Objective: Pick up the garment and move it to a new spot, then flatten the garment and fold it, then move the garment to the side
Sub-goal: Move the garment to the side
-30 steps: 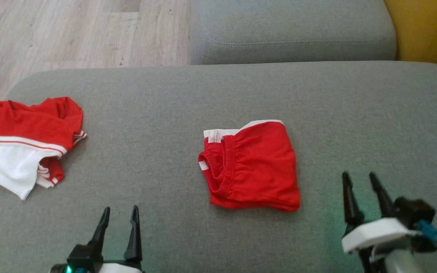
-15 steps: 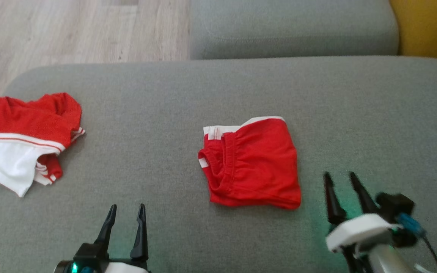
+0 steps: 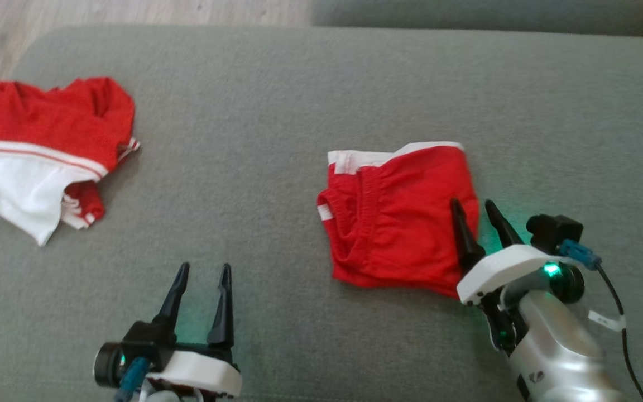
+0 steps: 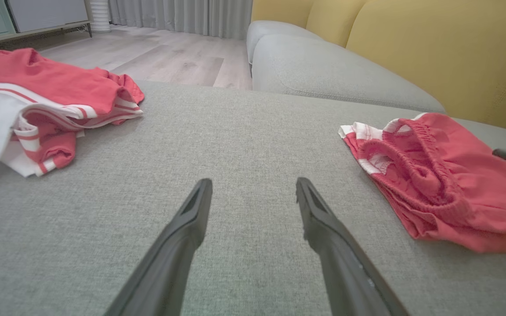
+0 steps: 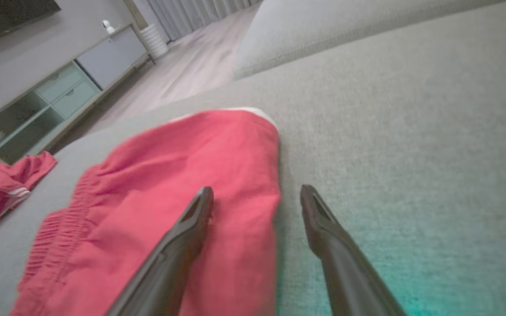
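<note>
Looking down from our head, we see the red shorts [image 3: 399, 218] lying on the grey sofa seat [image 3: 277, 111], near the middle and a bit to the right. They are folded over into a small block. The stretchy waistband [image 3: 355, 223] is on the left side, and a white strip [image 3: 388, 156] runs along the far edge.

Our right gripper [image 3: 471, 202] is at the right edge of the shorts. Its two fingers are spread wide apart and hold nothing. One finger is over the red cloth and the other is over the bare grey seat, so the edge of the shorts sits between them. We cannot tell if the fingertips touch the cloth. A small green light [image 3: 550, 269] shines on its wrist.

Our left gripper [image 3: 204, 266] is near us, to the left of the shorts and well apart from them. Its fingers are spread wide too, and nothing is in them. They point at bare grey seat.

Far over on the left side of the seat lies a red and white shirt [image 3: 48, 145], all bunched up and well apart from the shorts. Past the far edge of the seat is a wooden floor [image 3: 132, 11]. From the left wrist we see a yellow sofa back [image 4: 433, 44] on the far right.
</note>
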Robot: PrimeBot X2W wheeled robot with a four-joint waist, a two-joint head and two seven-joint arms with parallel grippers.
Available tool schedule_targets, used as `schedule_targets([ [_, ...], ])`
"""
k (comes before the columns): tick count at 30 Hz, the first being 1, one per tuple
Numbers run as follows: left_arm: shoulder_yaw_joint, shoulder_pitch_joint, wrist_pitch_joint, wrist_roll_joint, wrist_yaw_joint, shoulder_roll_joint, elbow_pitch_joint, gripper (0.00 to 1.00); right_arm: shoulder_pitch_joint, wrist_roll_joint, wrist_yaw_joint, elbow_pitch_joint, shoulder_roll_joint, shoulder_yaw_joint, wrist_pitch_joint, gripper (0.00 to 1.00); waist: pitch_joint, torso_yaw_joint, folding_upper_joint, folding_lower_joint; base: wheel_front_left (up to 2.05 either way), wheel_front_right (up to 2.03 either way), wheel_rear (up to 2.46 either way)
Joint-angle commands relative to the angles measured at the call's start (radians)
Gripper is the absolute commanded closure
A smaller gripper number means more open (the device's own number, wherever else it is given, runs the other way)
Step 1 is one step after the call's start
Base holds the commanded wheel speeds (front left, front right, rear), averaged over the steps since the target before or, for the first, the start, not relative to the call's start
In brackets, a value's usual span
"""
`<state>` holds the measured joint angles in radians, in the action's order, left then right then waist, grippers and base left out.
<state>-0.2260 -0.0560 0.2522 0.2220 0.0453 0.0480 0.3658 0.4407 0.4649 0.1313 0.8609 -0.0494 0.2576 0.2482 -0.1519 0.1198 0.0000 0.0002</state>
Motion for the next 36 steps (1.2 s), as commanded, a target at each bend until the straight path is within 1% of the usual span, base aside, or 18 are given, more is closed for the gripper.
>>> schedule_targets([
  [1, 0.023, -0.026, 0.01, 0.007, 0.005, 0.002, -0.021, 0.0, 0.035, 0.016, -0.001, 0.002, -0.001, 0.026, 0.014, 0.0, -0.024, 0.024, 0.0, -0.0002, 0.0, 0.0, 0.0],
  [3, 0.018, -0.033, 0.01, 0.009, 0.007, 0.002, -0.02, 0.0, 0.048, 0.041, -0.001, 0.035, -0.001, 0.036, 0.014, 0.0, -0.032, 0.03, 0.0, -0.0002, 0.0, 0.0, 0.0],
  [4, 0.016, -0.035, 0.01, 0.01, 0.007, 0.002, -0.02, 0.0, 0.051, 0.05, -0.001, 0.043, -0.001, 0.046, 0.014, 0.02, -0.035, 0.031, 0.0, -0.0002, 0.0, 0.0, 0.0],
  [5, 0.016, -0.037, 0.01, 0.011, 0.006, 0.002, -0.019, 0.0, 0.053, 0.058, -0.001, 0.048, -0.001, 0.053, 0.014, 0.24, -0.037, 0.031, 0.0, -0.0002, 0.0, 0.0, 0.0],
  [6, 0.016, -0.039, 0.01, 0.012, 0.006, 0.002, -0.018, 0.0, 0.054, 0.062, -0.001, 0.052, -0.001, 0.058, 0.014, 0.58, -0.038, 0.03, 0.0, -0.0002, 0.0, 0.0, 0.0],
  [7, 0.014, -0.042, 0.01, 0.015, 0.005, 0.002, -0.016, 0.0, 0.055, 0.077, -0.001, 0.062, -0.001, 0.076, 0.014, 1.0, -0.039, 0.027, 0.0, -0.0002, 0.0, 0.0, 0.0],
  [10, 0.012, -0.049, 0.01, 0.016, 0.006, 0.002, -0.012, 0.0, 0.063, 0.093, -0.001, 0.067, -0.001, 0.098, 0.014, 1.0, -0.039, 0.018, 0.0, -0.0002, 0.0, 0.0, 0.0],
  [13, 0.011, -0.055, 0.01, 0.013, 0.008, 0.002, -0.01, 0.0, 0.07, 0.093, -0.001, 0.071, -0.001, 0.095, 0.014, 1.0, -0.035, 0.004, 0.0, -0.0002, 0.0, 0.0, 0.0],
  [17, 0.009, -0.058, 0.01, 0.009, 0.016, 0.002, -0.011, 0.0, 0.06, 0.057, -0.001, 0.042, -0.001, 0.037, 0.014, 1.0, -0.012, -0.027, 0.0, -0.0002, 0.0, 0.0, 0.0],
  [21, -0.011, -0.055, 0.01, 0.011, 0.027, 0.002, -0.022, 0.0, 0.021, 0.012, -0.001, 0.001, -0.001, -0.03, 0.014, 1.0, 0.019, -0.1, 0.0, -0.0002, 0.0, 0.0, 0.0],
  [22, -0.011, -0.055, 0.01, 0.011, 0.027, 0.002, -0.022, 0.0, 0.021, 0.012, -0.001, 0.001, -0.001, -0.03, 0.014, 1.0, 0.019, -0.1, 0.0, -0.0002, 0.0, 0.0, 0.0],
  [25, -0.044, -0.058, 0.01, 0.022, 0.033, 0.002, -0.035, 0.0, -0.01, -0.023, -0.001, -0.019, -0.001, -0.055, 0.014, 1.0, 0.035, -0.179, 0.0, -0.0002, 0.0, 0.0, 0.0],
  [30, -0.108, -0.074, 0.01, 0.047, 0.042, 0.002, -0.055, 0.0, -0.036, -0.063, -0.001, -0.047, -0.001, -0.066, 0.014, 1.0, 0.039, -0.339, 0.0, -0.0002, 0.0, 0.0, 0.0],
  [31, -0.125, -0.08, 0.01, 0.05, 0.045, 0.002, -0.055, 0.0, -0.041, -0.065, -0.001, -0.053, -0.001, -0.078, 0.014, 1.0, 0.038, -0.358, 0.0, -0.0002, 0.0, 0.0, 0.0],
  [32, -0.131, -0.082, 0.01, 0.054, 0.045, 0.002, -0.057, 0.0, -0.044, -0.062, -0.001, -0.06, -0.001, -0.07, 0.014, 1.0, 0.038, -0.399, 0.0, -0.0002, 0.0, 0.0, 0.0],
  [36, -0.163, -0.094, 0.01, 0.056, 0.05, 0.002, -0.058, 0.0, -0.062, -0.061, -0.001, -0.084, -0.001, -0.055, 0.014, 1.0, 0.03, -0.499, 0.0, -0.0002, 0.0, 0.0, 0.0],
])
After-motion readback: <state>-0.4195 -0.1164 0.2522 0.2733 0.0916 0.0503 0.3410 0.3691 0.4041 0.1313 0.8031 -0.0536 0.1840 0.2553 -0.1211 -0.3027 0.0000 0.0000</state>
